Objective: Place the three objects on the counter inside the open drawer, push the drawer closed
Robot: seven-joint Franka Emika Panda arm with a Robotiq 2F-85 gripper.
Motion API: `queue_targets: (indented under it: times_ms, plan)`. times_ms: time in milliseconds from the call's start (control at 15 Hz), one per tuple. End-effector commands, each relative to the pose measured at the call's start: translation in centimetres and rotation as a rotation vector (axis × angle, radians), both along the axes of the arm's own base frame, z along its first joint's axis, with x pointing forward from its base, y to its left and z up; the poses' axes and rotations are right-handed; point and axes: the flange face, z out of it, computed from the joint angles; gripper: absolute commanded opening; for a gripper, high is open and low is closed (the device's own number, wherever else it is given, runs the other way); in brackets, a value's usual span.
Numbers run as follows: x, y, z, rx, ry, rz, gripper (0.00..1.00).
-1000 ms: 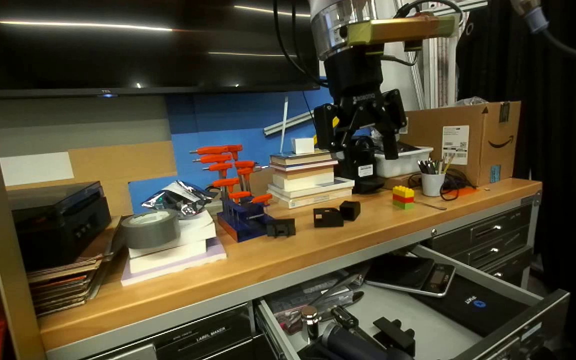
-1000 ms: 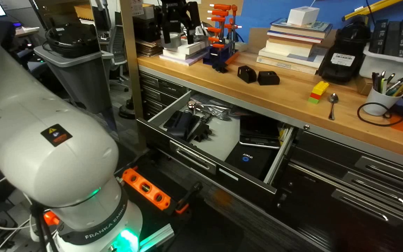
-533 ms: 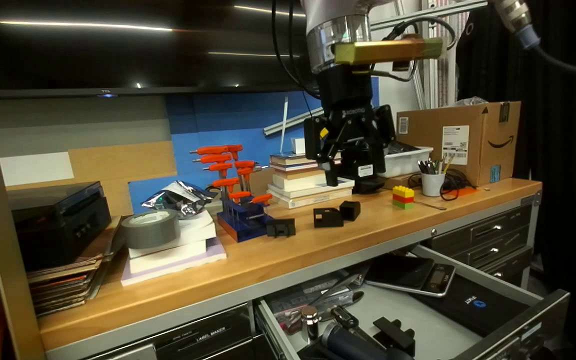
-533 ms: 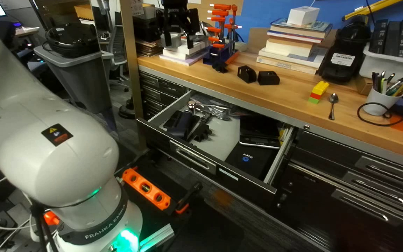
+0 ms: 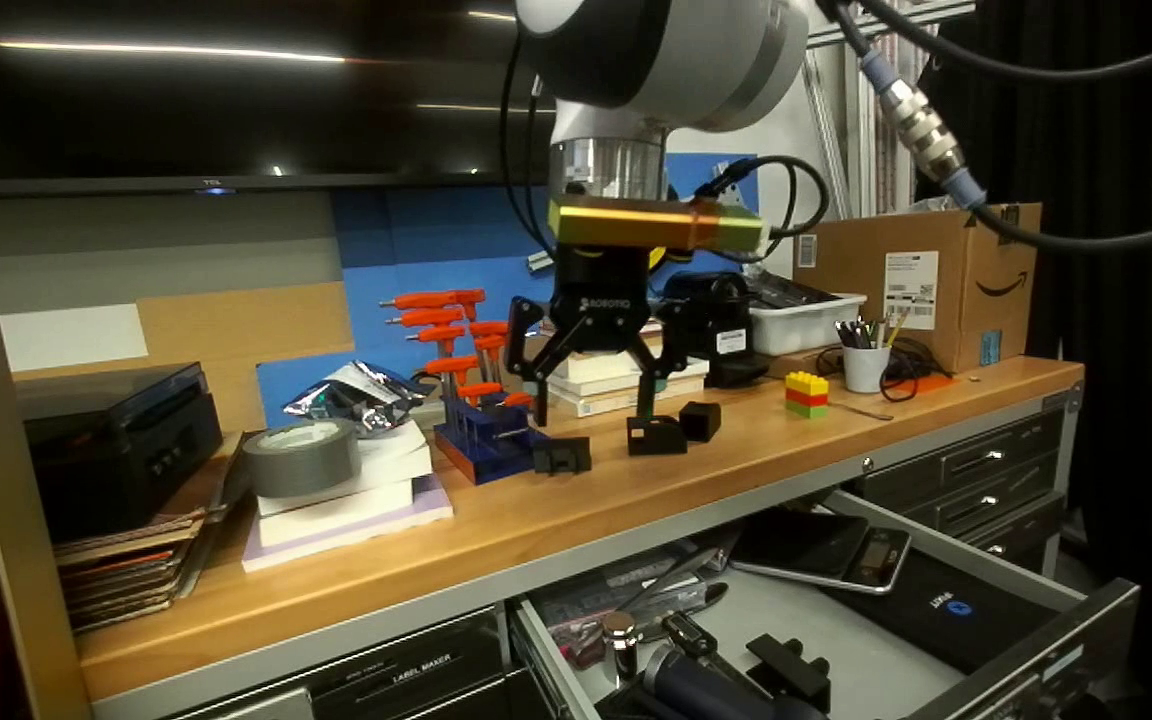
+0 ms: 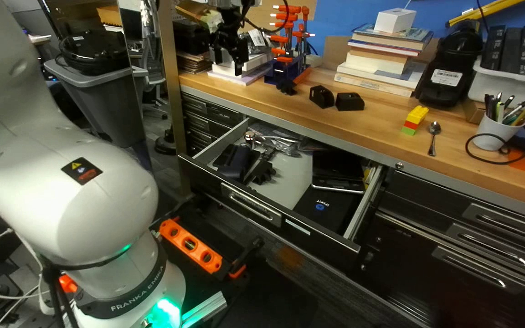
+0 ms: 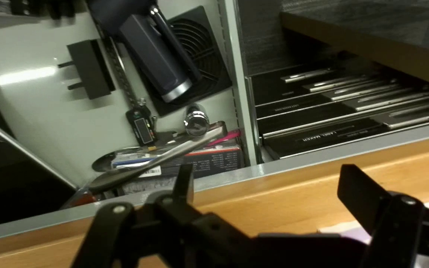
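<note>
Counter (image 6: 381,123), outthrust drawer (image 6: 292,173) (handle (image 6: 251,206) parallel)

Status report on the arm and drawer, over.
Jaws open, empty. Toy-brick stack, black blocks on wooden counter. Drawer open; digital calipers, scale inside.

Brick stack (image 6: 414,120) on counter (image 6: 376,127) between blocks (image 6: 350,102) and spoon (image 6: 434,129); caliper (image 7: 143,128) in drawer (image 6: 210,182) below.
</note>
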Motion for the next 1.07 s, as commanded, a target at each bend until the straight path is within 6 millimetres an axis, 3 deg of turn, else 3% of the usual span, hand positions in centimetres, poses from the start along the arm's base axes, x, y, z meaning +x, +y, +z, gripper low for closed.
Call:
queue_targets:
  times_ms: [0,467,1000]
  plan:
    - [1.9,2.9,-1.3,0.068,-0.091,-0.061,1.00]
    - [4.8,5.9,-5.8,0.050,-0.226,-0.028,1.00]
    - [12.0,7.1,-10.7,-0.069,-0.286,-0.004,1.00]
